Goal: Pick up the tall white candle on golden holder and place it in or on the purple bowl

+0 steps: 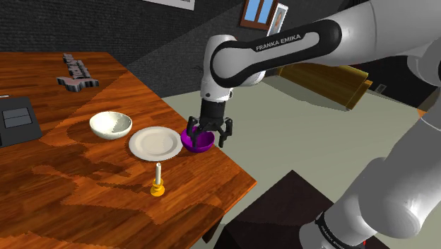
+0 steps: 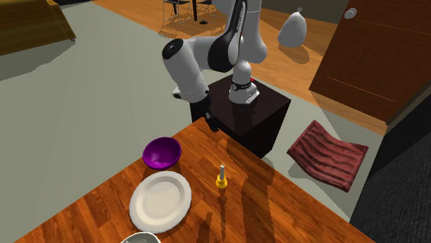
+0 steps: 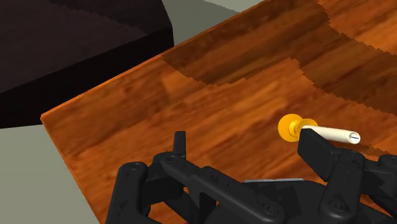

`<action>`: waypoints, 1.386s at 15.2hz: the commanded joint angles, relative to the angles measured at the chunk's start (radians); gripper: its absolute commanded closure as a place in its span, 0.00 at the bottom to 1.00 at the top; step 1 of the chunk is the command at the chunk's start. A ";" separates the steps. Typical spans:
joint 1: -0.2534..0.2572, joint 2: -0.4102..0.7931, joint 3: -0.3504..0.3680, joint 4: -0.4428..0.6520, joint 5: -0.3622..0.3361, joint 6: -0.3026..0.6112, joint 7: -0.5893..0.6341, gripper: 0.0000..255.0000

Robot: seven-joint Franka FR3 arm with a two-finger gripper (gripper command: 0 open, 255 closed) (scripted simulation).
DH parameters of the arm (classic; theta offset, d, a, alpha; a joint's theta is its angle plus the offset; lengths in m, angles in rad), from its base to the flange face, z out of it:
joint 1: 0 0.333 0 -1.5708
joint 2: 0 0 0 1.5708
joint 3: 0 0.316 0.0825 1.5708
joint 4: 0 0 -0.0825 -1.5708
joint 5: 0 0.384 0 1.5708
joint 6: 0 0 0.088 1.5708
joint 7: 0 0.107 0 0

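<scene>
There's the gripper [image 1: 209,139] hanging over the table [image 1: 71,205] by the purple bowl [image 1: 201,146], jaws spread wide and empty, while the white candle [image 1: 158,172] on its golden holder stands upright beside the white plate [image 1: 155,143].

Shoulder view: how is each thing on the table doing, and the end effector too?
Candle: standing upright, not held.
Purple bowl: right way up, empty.
White bowl: right way up, empty.
Plate: lying flat, empty.
End effector: open, holding nothing.
</scene>
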 commanded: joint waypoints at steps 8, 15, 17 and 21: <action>0.072 0.360 0.021 0.284 -0.021 0.056 0.161 0.00; 0.130 0.591 0.014 0.509 -0.033 0.055 0.243 0.00; 0.134 0.599 0.014 0.494 -0.032 0.078 0.242 0.00; 0.144 0.617 0.016 0.468 -0.030 0.124 0.240 0.00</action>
